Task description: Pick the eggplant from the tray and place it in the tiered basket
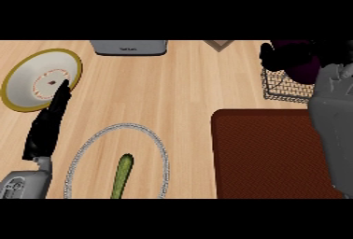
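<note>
Now the right hand (279,56) is hovering at about two o'clock over the wire tiered basket (283,88), its fingers curling round the dark purple eggplant (303,63), which is sitting above the basket's rim rather than on the brown tray (269,154) at four o'clock. I judge the placing step to be under way: doing it well means bringing the eggplant down squarely inside the mesh walls before the fingers are letting go, so that it is not catching on the near rim or tipping out toward the tray. The left hand (48,123) is resting at nine o'clock, fingers straight and holding nothing, its tips lying over the edge of the yellow-rimmed plate (24,74). At seven o'clock a green cucumber (123,175) is lying on a grey-rimmed plate (82,149), and a grey appliance (129,47) is standing at twelve o'clock. The bare tabletop (179,88) between basket and plates is giving ample room for drawing the arm back.
</note>
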### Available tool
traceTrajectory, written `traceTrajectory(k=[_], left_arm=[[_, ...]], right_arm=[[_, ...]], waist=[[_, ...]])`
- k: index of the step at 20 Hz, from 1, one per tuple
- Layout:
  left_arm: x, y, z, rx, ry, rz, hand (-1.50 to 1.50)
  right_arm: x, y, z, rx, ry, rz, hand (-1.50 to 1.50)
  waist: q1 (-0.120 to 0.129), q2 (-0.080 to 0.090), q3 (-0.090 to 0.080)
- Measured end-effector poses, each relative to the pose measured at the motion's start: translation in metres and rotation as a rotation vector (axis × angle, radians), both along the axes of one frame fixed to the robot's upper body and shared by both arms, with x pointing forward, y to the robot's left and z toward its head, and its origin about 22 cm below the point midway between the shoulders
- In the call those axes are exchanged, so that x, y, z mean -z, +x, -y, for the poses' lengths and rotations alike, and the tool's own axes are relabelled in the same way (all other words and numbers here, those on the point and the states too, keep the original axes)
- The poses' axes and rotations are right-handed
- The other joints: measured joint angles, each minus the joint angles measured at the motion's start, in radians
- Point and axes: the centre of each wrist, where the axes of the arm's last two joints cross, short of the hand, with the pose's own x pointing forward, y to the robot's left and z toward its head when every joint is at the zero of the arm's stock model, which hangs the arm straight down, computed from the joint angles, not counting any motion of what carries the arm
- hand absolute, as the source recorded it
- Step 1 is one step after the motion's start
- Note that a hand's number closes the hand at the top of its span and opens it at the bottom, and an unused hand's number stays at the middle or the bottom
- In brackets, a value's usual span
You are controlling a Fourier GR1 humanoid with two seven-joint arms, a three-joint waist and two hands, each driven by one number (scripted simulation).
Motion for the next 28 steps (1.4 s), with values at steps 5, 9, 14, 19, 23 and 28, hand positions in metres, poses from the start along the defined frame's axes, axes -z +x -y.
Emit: traceTrajectory(k=[5,9,14,19,23,28], left_arm=[[-0.005,0.005,0.002,0.003,-0.002,0.003,0.0],[-0.006,0.009,0.004,0.01,-0.004,0.005,0.0],[-0.003,0.006,0.003,0.009,-0.001,0.002,0.0],[0.001,0.005,0.002,0.008,-0.002,0.005,0.0],[0.001,0.004,-0.001,0.012,0.001,0.004,0.0],[-0.008,0.0,0.002,0.015,-0.001,0.006,0.0]], right_arm=[[0.002,0.022,0.017,0.024,-0.096,-0.006,1.5],[0.007,0.039,0.041,0.111,-0.228,-0.007,1.5],[0.014,0.054,0.085,0.209,-0.37,-0.035,1.5],[0.017,0.07,0.115,0.217,-0.404,-0.06,1.5],[0.023,0.075,0.139,0.17,-0.394,-0.095,1.5],[0.041,0.079,0.165,0.12,-0.333,-0.146,1.5]], waist=[[0.002,0.002,0.0],[0.006,0.005,0.0],[0.007,0.005,0.0],[0.007,0.004,0.0],[0.007,0.004,0.0],[0.008,0.003,0.0]])
